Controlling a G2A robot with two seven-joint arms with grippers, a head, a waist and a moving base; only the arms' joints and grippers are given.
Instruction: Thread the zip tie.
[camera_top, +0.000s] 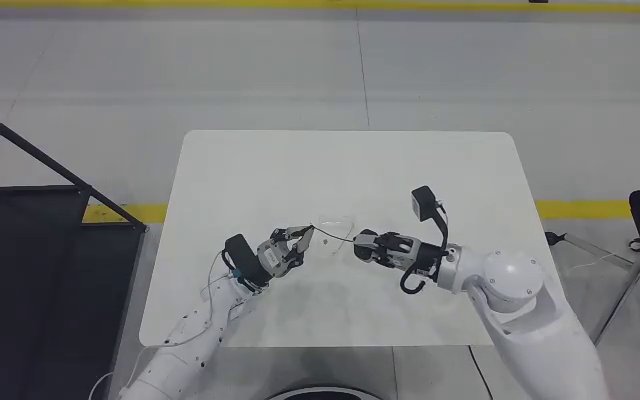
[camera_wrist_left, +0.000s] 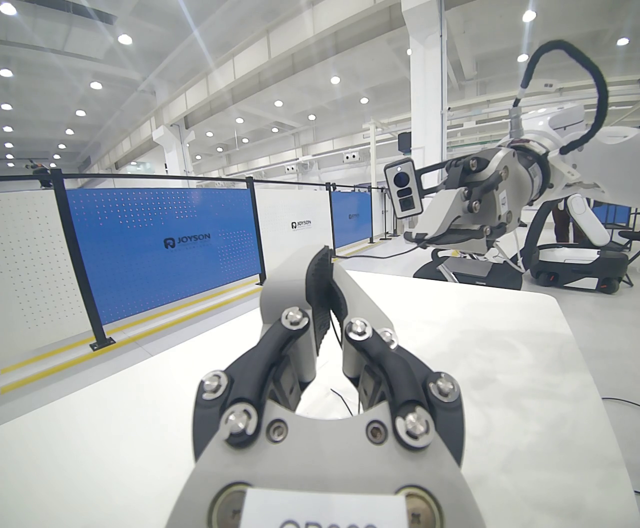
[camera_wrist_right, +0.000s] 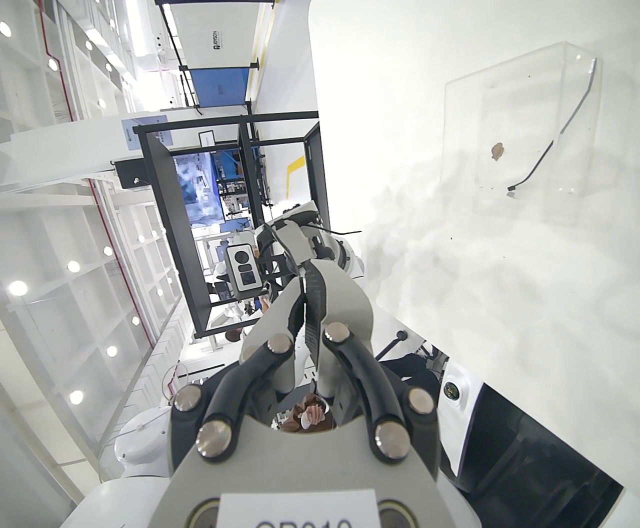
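Observation:
A thin black zip tie (camera_top: 330, 237) stretches above the middle of the white table (camera_top: 450, 180) between my two grippers. My left gripper (camera_top: 303, 236) is shut on one end, its pads pressed together (camera_wrist_left: 327, 272), and a short black strand (camera_wrist_left: 342, 397) trails below its fingers. My right gripper (camera_top: 358, 245) faces it from the right, shut (camera_wrist_right: 309, 277) where the tie's other end meets its tips. In the right wrist view a bit of the tie (camera_wrist_right: 345, 232) sticks out beside the left gripper. The tips are well apart.
A clear plastic box (camera_top: 338, 222) sits on the table just behind the grippers. It holds another black zip tie (camera_wrist_right: 555, 145) and a small brown speck (camera_wrist_right: 497, 150). Bare table surface lies all round.

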